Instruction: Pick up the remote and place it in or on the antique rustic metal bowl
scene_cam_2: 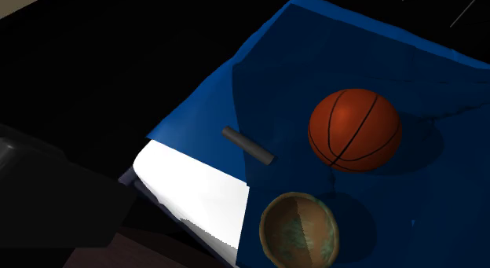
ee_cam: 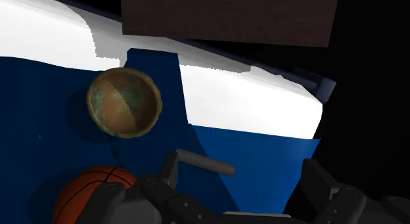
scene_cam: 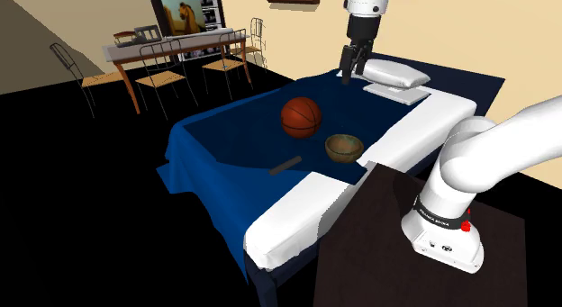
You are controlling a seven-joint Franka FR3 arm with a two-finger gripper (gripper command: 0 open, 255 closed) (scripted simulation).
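A dark grey stick-shaped remote (scene_cam: 286, 164) (scene_cam_2: 247, 145) (ee_cam: 205, 162) lies on the blue blanket near the bed's edge. The brown bowl with a greenish patina (scene_cam: 343, 148) (scene_cam_2: 299, 229) (ee_cam: 123, 102) sits upright and empty a little to the shoulder view's right of the remote. My black gripper (scene_cam: 349, 76) (ee_cam: 243, 171) hangs high above the part of the bed with the remote, away from the pillow. Its fingers stand apart with nothing between them.
An orange basketball (scene_cam: 301, 117) (scene_cam_2: 355, 130) (ee_cam: 89, 193) rests on the blanket just behind the bowl. A white pillow (scene_cam: 394, 76) lies at the bed's head. A dining table with chairs (scene_cam: 171, 46) stands beyond the bed. The dark stand (scene_cam: 378, 251) adjoins the bed's near side.
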